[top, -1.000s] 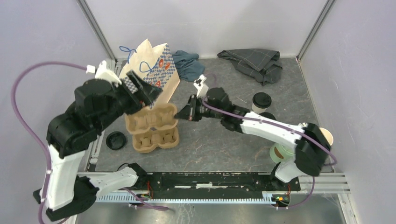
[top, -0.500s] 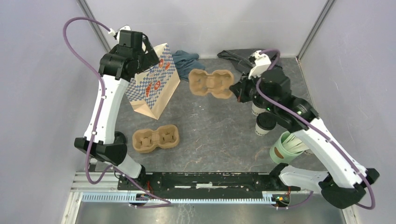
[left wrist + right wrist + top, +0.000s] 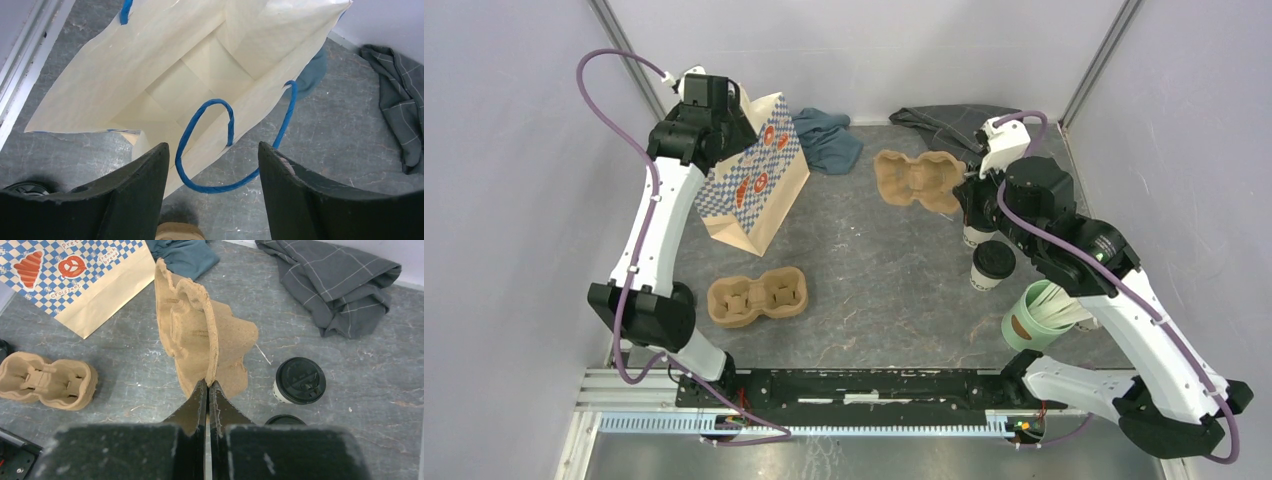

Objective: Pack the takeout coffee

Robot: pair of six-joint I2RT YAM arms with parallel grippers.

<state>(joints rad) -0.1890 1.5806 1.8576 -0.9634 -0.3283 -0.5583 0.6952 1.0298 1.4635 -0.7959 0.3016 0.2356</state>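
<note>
1. Left jaws were spread above the open paper bag [image 3: 200, 85].
2. Right jaws pinched a pulp cup carrier [image 3: 200, 335] by its rim.
3. Takeout coffee [image 3: 992, 262] stood on the tabletop [image 3: 884, 290] beside the right arm.

The top camera looks down from above the near edge of the tabletop [image 3: 874, 260]. The left wrist camera hangs close over the paper bag [image 3: 200, 65] at the far-left corner; the right one looks past its claw [image 3: 208, 390], sharing bag and pulp tray [image 3: 190, 325] with the top view.
</note>
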